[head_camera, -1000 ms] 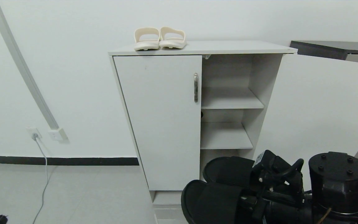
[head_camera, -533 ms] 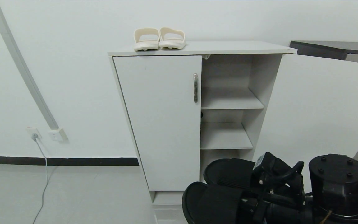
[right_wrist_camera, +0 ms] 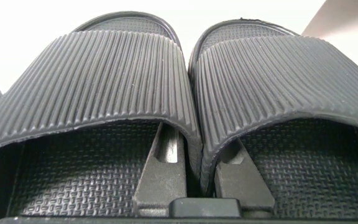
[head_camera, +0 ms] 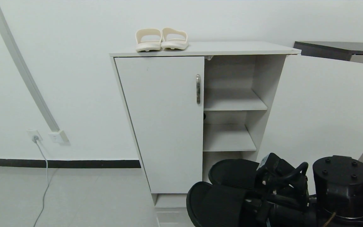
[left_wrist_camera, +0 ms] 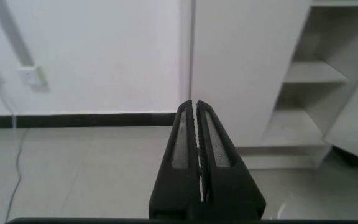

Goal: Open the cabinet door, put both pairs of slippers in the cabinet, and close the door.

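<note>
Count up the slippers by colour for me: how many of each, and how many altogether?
Cream slippers, on the cabinet top: 2
Black slippers, clamped in the right pincer: 2
Total: 4

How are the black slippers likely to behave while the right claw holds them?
The black slippers look like ribbed, textured rubber, so they probably will not slip in the right claw. Its fingers pinch only the inner walls together, so the outer sides may sag or swing.
</note>
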